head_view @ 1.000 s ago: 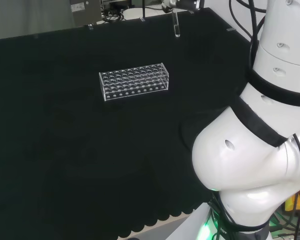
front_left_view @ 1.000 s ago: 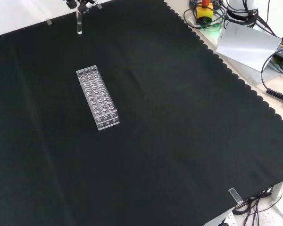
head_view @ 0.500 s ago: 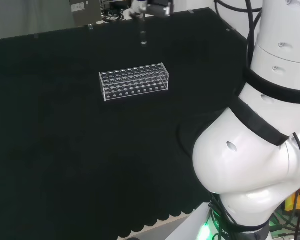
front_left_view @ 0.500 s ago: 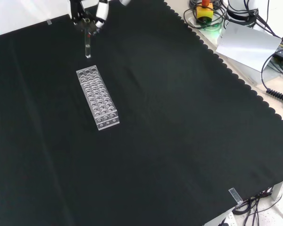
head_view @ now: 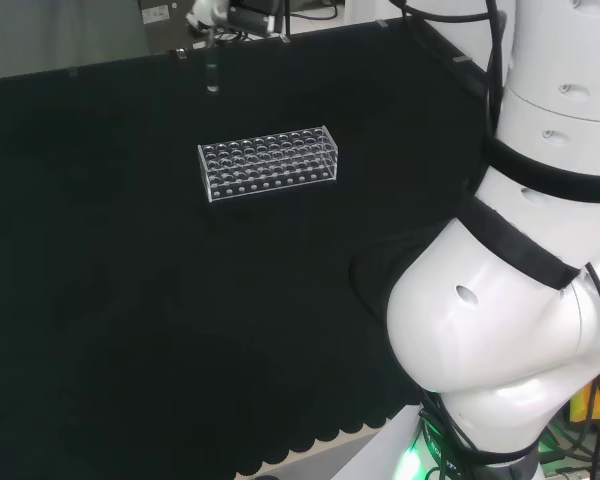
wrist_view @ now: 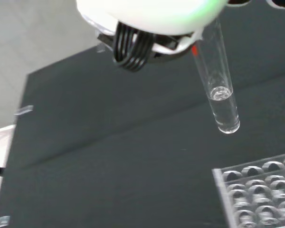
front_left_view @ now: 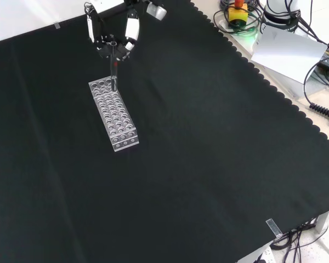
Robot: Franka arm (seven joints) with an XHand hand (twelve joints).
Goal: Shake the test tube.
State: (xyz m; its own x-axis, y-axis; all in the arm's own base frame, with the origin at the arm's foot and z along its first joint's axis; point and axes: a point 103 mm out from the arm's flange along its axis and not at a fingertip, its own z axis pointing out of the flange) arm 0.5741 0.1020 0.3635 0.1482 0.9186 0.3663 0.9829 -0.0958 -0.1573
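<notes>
Your hand (front_left_view: 112,35) pinches test tube (front_left_view: 114,71) by top, upright, bit of clear liquid inside, above tube rack (front_left_view: 113,114).

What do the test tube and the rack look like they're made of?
Test tube: clear glass or plastic, glossy; the cloth shows through it, and a little clear liquid sits at its bottom.
Rack: clear plastic, probably acrylic; see-through, with bright flat edges.
</notes>
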